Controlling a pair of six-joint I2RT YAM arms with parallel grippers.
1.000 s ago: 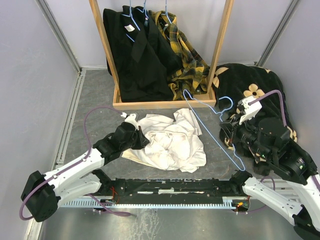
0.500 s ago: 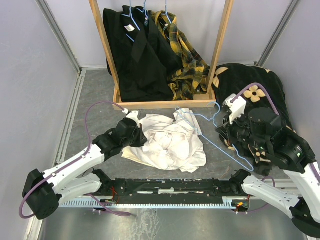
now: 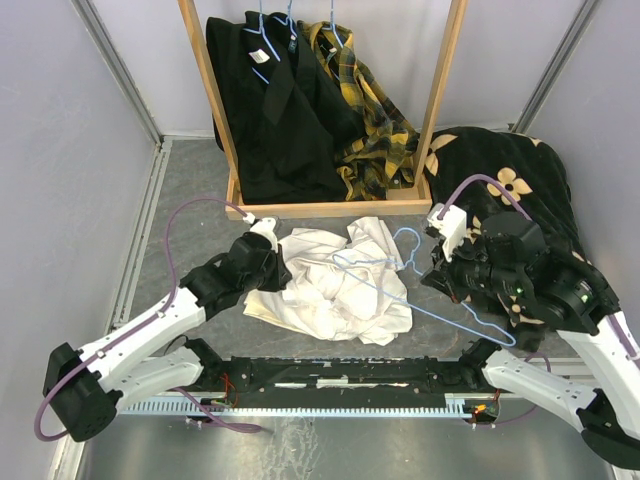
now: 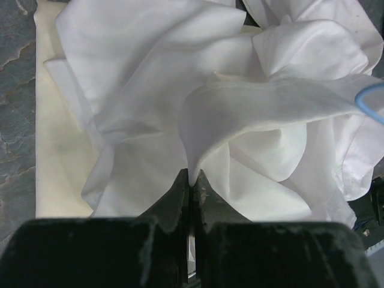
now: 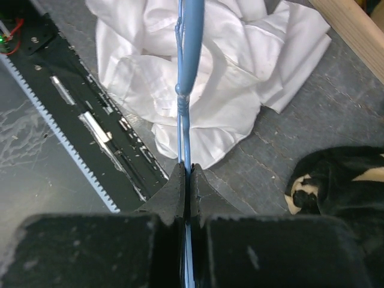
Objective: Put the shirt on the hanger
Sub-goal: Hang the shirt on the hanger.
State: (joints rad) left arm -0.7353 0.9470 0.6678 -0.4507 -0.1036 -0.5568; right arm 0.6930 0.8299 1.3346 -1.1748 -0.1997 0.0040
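Note:
The white shirt (image 3: 345, 285) lies crumpled on the grey table in front of the rack. My left gripper (image 3: 277, 262) is at its left edge, shut on a raised fold of the shirt (image 4: 252, 102), with the jaws (image 4: 192, 177) pinching the cloth. My right gripper (image 3: 440, 276) is shut on the light-blue wire hanger (image 3: 420, 303) and holds it tilted above the shirt's right half, its hook (image 3: 408, 240) toward the rack. In the right wrist view the hanger (image 5: 191, 36) runs straight out from the closed jaws (image 5: 187, 171) over the shirt (image 5: 210, 78).
A cream-yellow cloth (image 3: 262, 308) lies under the shirt's left side. The wooden rack (image 3: 330, 209) behind holds black and plaid clothes on blue hangers. A black flowered blanket (image 3: 500, 165) lies at the right. A black rail (image 3: 340, 375) runs along the near edge.
My right arm has turned the hanger, swinging it leftward out over the shirt's right half. My left gripper has shifted slightly, still pinching the shirt.

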